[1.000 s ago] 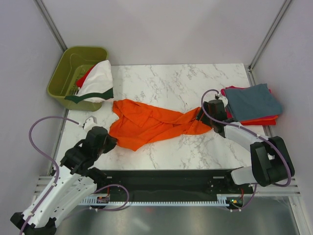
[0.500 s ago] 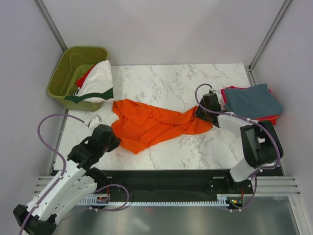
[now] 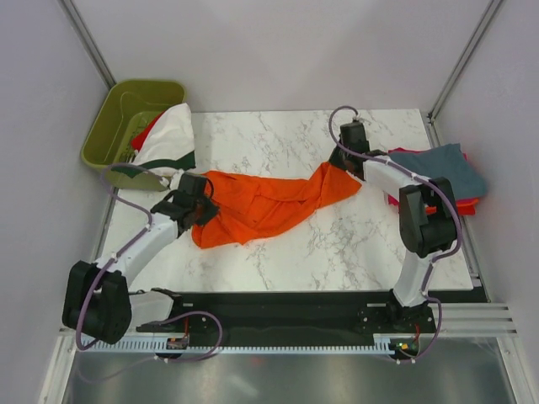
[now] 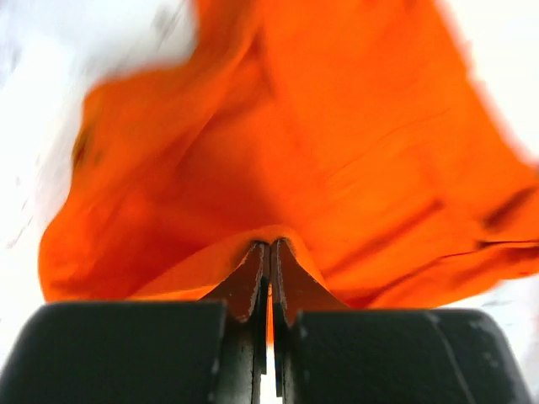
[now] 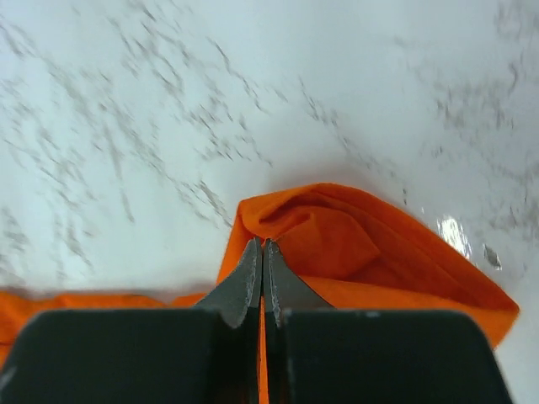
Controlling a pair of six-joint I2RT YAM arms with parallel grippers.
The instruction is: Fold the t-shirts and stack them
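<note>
A bright orange t-shirt (image 3: 269, 202) lies crumpled and stretched across the middle of the marble table. My left gripper (image 3: 202, 206) is shut on its left edge; the left wrist view shows orange t-shirt cloth (image 4: 337, 143) pinched between the closed jaws (image 4: 269, 248). My right gripper (image 3: 344, 164) is shut on the shirt's right end, where a fold of the orange t-shirt (image 5: 354, 244) rises around the closed fingertips (image 5: 263, 246). A slate blue-grey t-shirt (image 3: 434, 172) lies folded on red and magenta ones at the right. A white t-shirt with dark green trim (image 3: 164, 143) hangs over the bin.
An olive-green plastic bin (image 3: 118, 118) stands at the back left corner, with red cloth inside under the white shirt. The folded stack sits close to the right arm's forearm (image 3: 396, 181). Metal frame posts rise at both back corners.
Both arms have swung toward the back of the table. The right gripper has shut on the shirt's right end and carried it back. The left gripper has dragged the left edge back and right.
</note>
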